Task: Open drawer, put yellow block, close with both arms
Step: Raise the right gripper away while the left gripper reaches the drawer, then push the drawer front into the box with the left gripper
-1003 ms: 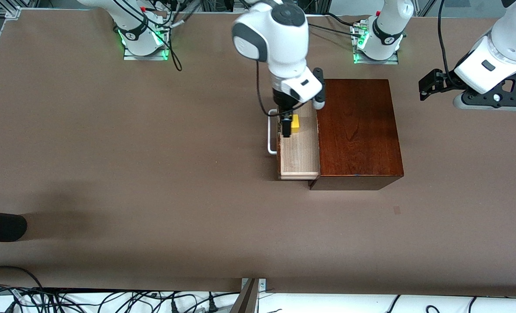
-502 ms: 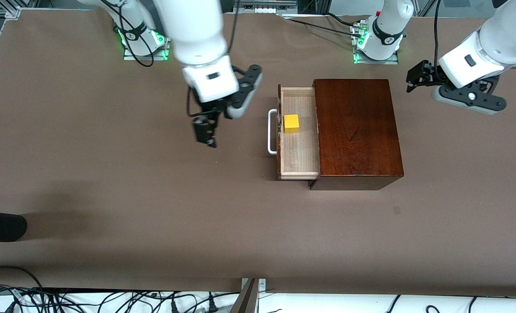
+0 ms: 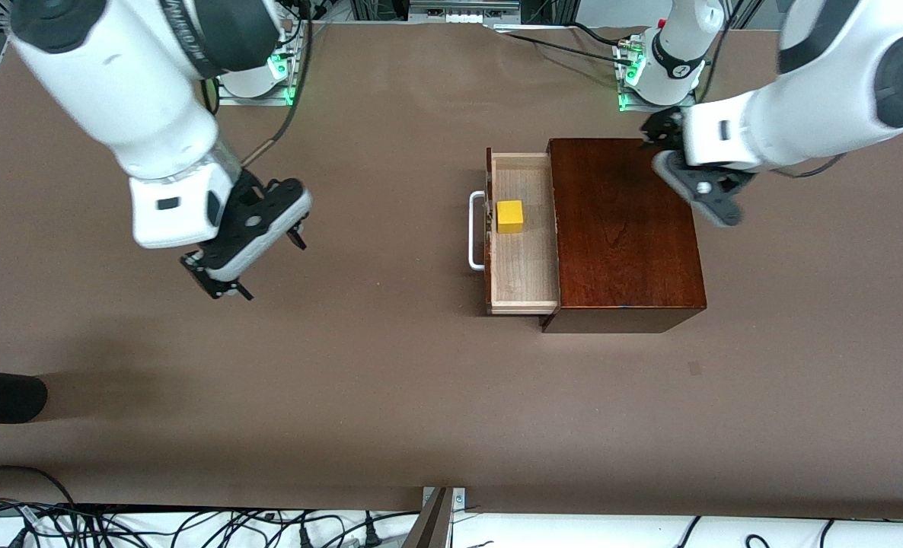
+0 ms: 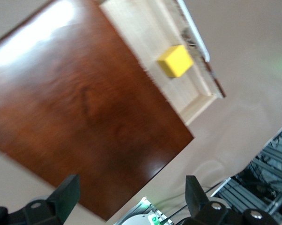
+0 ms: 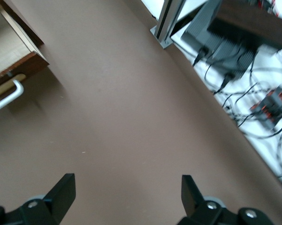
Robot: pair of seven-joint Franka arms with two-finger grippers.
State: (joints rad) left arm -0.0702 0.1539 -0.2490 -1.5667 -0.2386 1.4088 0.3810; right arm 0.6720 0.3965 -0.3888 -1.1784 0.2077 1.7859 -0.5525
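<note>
The drawer (image 3: 524,274) of the dark reddish-brown box (image 3: 623,228) stands pulled out, with its white handle (image 3: 473,232) toward the right arm's end. The yellow block (image 3: 509,216) lies in the drawer, in the part farther from the front camera. My right gripper (image 3: 269,265) is open and empty above bare table, well away from the handle. My left gripper (image 3: 653,133) is open and empty over the box's corner nearest the left arm's base. The left wrist view shows the left gripper (image 4: 131,197), box top (image 4: 85,117) and block (image 4: 175,61). The right wrist view shows the right gripper (image 5: 124,192) and handle (image 5: 7,96).
A dark rounded object (image 3: 2,396) juts in over the table at the right arm's end, near the front camera. Cables (image 3: 193,525) and a metal post (image 3: 436,517) run along the near table edge. The arm bases (image 3: 661,68) stand along the edge farthest from the camera.
My right gripper swung away from over the drawer toward the right arm's end. My left gripper moved in from beside the box to over its corner.
</note>
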